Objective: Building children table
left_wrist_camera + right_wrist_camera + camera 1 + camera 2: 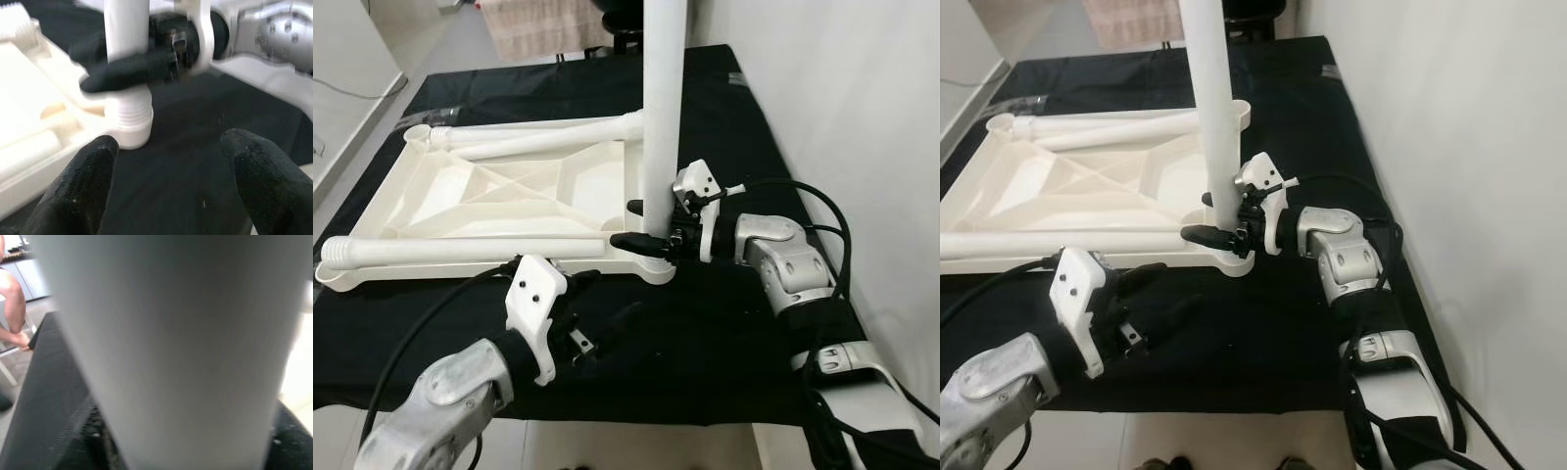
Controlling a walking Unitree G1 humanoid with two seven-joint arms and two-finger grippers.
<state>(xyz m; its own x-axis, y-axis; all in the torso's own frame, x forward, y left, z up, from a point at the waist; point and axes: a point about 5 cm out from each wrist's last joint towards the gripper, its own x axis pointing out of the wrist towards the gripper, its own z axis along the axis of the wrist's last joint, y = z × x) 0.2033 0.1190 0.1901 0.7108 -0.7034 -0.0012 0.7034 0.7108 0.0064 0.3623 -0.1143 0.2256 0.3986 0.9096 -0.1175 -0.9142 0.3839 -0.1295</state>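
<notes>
**One leg standing in its socket, three sockets to go**

While the inverted tabletop (499, 191) lies underside-up on the black-draped surface (705, 323), one white upright leg (664, 127) stands in the tabletop's near right corner socket (656, 266), threads visible just above the socket collar. The right hand (651, 223) is clamped on that leg low down, just above the socket, one finger in front and one behind. From the right wrist view the leg's shaft sits directly between the fingers.

The left hand (602, 328) hovers over the cloth just in front of the tabletop's near edge, fingers spread apart, holding nothing. It points toward the socket.

Three loose legs lie on the tabletop: one leg along the near edge (460, 251), another leg along the far edge (533, 135), and a third beside it, running diagonally toward the far right corner. With the upright one, all four legs are in view.

Judgement on progress: early stage. One leg of four is placed; whether it is fully screwed home cannot be told. Remaining: seat this leg, fit the others, turn the table upright.

A person's leg (12, 303) shows beyond the surface in the right wrist view.
</notes>
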